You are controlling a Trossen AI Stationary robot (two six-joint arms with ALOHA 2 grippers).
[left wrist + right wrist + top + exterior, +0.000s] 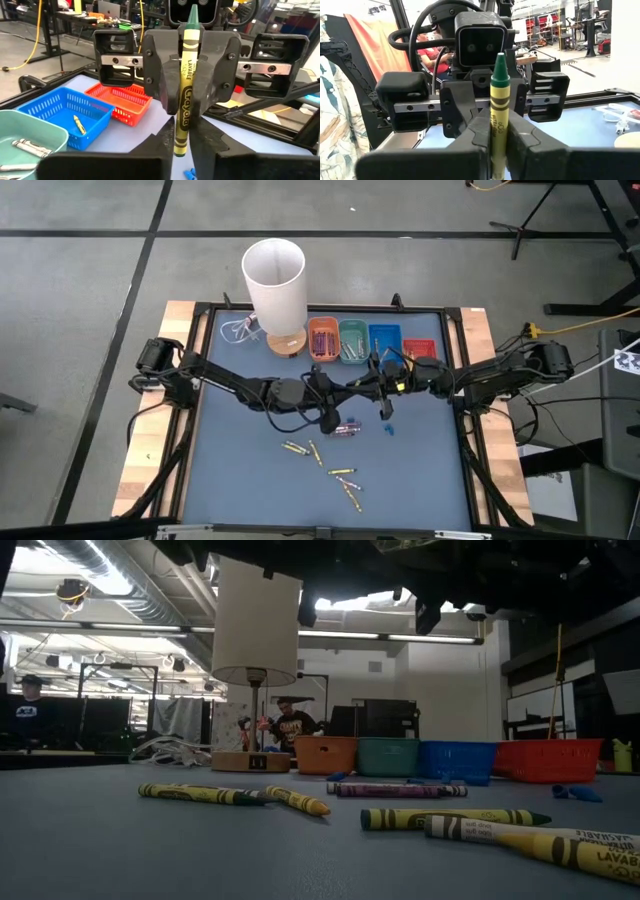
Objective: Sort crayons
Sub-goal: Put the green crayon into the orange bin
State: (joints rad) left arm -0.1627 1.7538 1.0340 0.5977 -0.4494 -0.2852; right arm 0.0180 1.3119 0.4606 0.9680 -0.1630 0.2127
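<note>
Above the blue table (240, 470), both end effectors pinch one upright, tip-up green crayon (185, 85).

High view: overhead, straight down on table (230, 480). Low view: tabletop level, facing trays at 12 o'clock. Wrist views: close, facing each other, sharing one upright crayon (184, 85).

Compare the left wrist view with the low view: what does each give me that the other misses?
Left wrist only: the right gripper shut on an upright green-tipped crayon, directly in front of the left gripper; a yellow crayon inside the blue tray; pale crayons in the teal tray.
Low only: loose crayons lying on the table, the lamp, a person behind.
Both: the teal and blue trays and the red tray.
</note>
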